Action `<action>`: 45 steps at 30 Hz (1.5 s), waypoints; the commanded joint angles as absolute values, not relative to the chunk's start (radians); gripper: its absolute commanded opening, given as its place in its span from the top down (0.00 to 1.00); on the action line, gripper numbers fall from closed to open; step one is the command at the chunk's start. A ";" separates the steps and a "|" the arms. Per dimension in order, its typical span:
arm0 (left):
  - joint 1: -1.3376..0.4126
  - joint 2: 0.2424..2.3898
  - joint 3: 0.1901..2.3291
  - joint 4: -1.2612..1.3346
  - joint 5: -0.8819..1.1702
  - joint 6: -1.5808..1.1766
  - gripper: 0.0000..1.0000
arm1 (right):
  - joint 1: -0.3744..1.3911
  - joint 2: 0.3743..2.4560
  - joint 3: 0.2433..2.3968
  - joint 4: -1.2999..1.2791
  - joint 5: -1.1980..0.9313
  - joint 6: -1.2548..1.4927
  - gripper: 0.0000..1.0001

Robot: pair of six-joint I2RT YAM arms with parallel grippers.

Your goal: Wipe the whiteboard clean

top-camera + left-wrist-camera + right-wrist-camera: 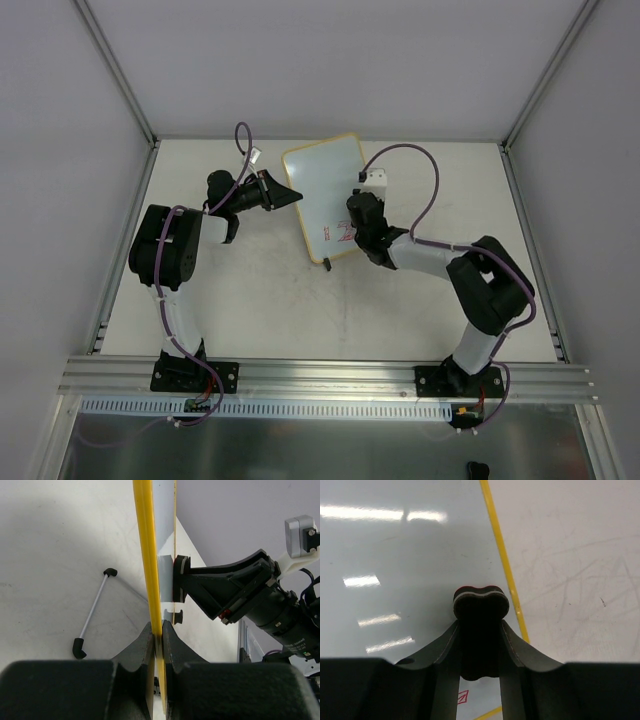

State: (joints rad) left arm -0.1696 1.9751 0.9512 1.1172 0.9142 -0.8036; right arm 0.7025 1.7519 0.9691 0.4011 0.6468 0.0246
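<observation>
**Top view.** Your whiteboard (322,185) sat at an angle toward the far middle of the worktop (250,300), with red marks (341,236) close to its near edge. Your left gripper (292,194) met the board's left edge. Your right gripper (357,212) was over its right part.

**Left wrist view.** The left gripper was clenched on the yellow frame (145,555), with one finger on each side of the board, seen edge-on. The right gripper pressed a black eraser (178,577) against the board's face. A white rod with black ends (93,614) lay on the worktop to the left.

**Right wrist view.** The right gripper was clamped around the eraser, which rested on the white surface just left of the yellow frame. The red marks showed at the bottom edge.
</observation>
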 commanded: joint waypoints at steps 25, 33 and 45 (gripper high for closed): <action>-0.179 1.957 0.913 1.181 0.948 -0.680 1.00 | 0.992 1.911 1.020 0.454 0.290 0.089 1.00; -0.181 1.968 0.887 1.253 0.950 -0.704 1.00 | 0.939 1.847 0.939 0.451 0.374 0.080 1.00; -0.181 1.974 0.893 1.256 0.951 -0.712 1.00 | 0.672 1.707 0.744 0.451 0.356 0.123 1.00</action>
State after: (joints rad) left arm -0.1696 1.9747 0.9081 1.2102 0.8986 -0.7998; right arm 0.7830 1.6962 0.8028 0.5835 0.3168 0.1085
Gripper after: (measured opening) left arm 0.043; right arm 0.335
